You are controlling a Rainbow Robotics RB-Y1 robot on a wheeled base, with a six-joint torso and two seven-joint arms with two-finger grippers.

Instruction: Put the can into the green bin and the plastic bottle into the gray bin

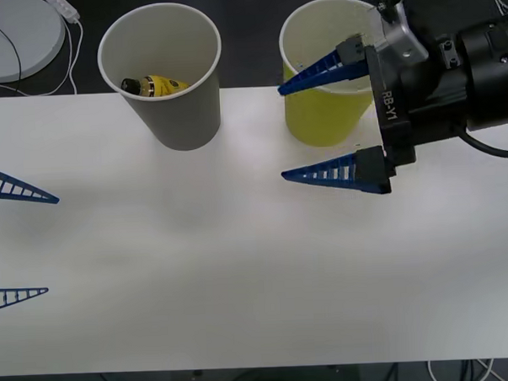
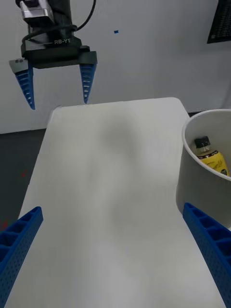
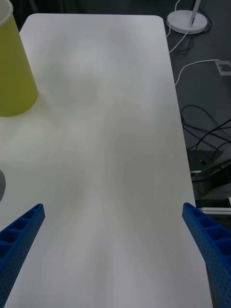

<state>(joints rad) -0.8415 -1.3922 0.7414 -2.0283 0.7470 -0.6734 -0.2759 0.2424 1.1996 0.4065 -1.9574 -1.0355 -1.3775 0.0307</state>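
The gray bin [image 1: 183, 118] stands at the back left of the white table, and the plastic bottle [image 1: 153, 85] lies inside it, yellow label and black cap showing. To its right stands the green bin [image 1: 327, 120]. My right gripper [image 1: 281, 134] hovers open just in front of the green bin, one finger across its rim, with nothing held. Its wrist view shows the bottle [image 2: 210, 155] in the gray bin [image 2: 192, 192]. My left gripper [image 1: 53, 245] waits open at the table's left edge. The can is out of view.
A white round lamp base [image 1: 15, 36] with a cable sits on the dark floor beyond the table's back left corner. More cables [image 3: 207, 130] lie on the floor past the table's edge. The table [image 1: 240, 267] has bare surface in front of both bins.
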